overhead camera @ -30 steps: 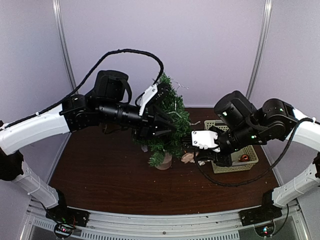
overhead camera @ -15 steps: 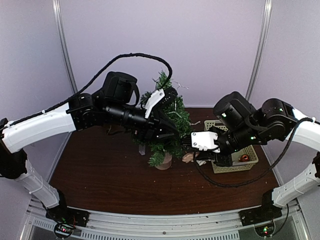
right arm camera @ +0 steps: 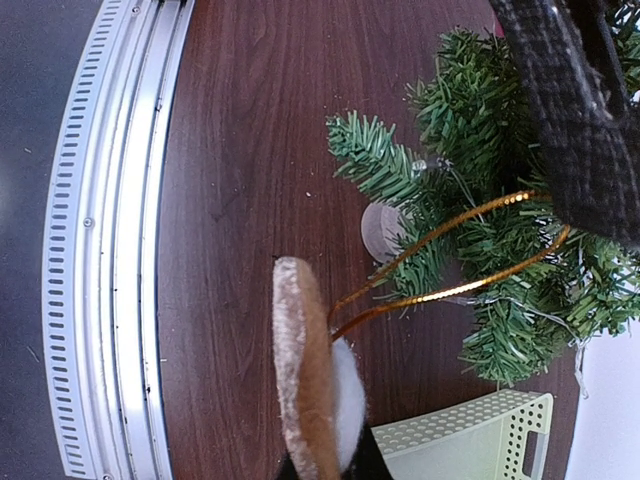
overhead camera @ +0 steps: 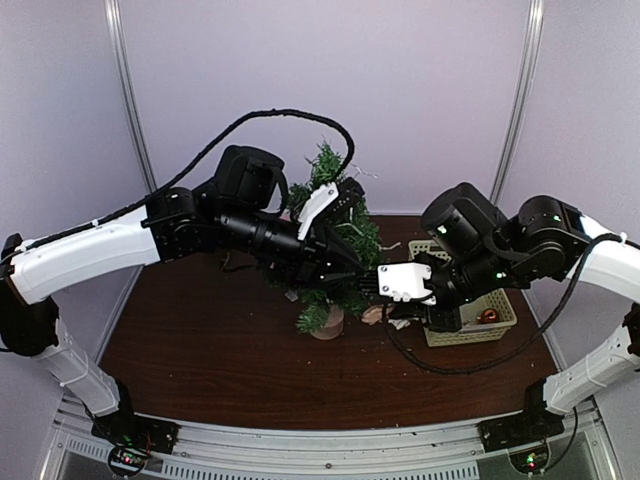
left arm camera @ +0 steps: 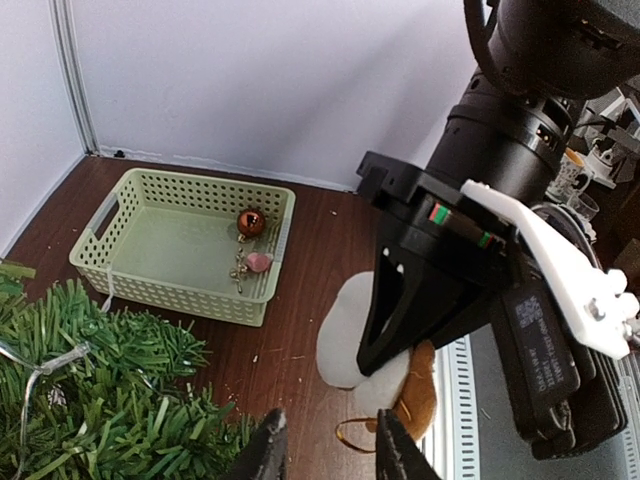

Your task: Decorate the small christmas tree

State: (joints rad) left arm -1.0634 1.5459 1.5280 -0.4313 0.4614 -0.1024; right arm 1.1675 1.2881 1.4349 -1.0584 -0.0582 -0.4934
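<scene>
The small christmas tree [overhead camera: 335,225] stands mid-table on its pale base [overhead camera: 328,322]; its branches [left arm camera: 100,400] fill the lower left of the left wrist view. My right gripper [overhead camera: 385,298] is shut on a flat brown and white felt ornament [right arm camera: 305,370], held on edge just right of the tree. The ornament's gold loop [right arm camera: 450,250] stretches toward the tree and my left gripper's finger [right arm camera: 570,100]. My left gripper [left arm camera: 330,455] reaches across the tree's front, its jaws a little apart, with the loop's end [left arm camera: 355,437] between the tips.
A pale green basket [left arm camera: 130,280] sits at the right of the table behind the right gripper, holding a copper ball [left arm camera: 250,222] and a pink trinket [left arm camera: 258,262]. Walls enclose the back and sides. The metal rail [right arm camera: 110,250] marks the near edge.
My left arm has swung right across the tree toward the right gripper, its jaws narrowing slightly. The right gripper has edged left with the ornament.
</scene>
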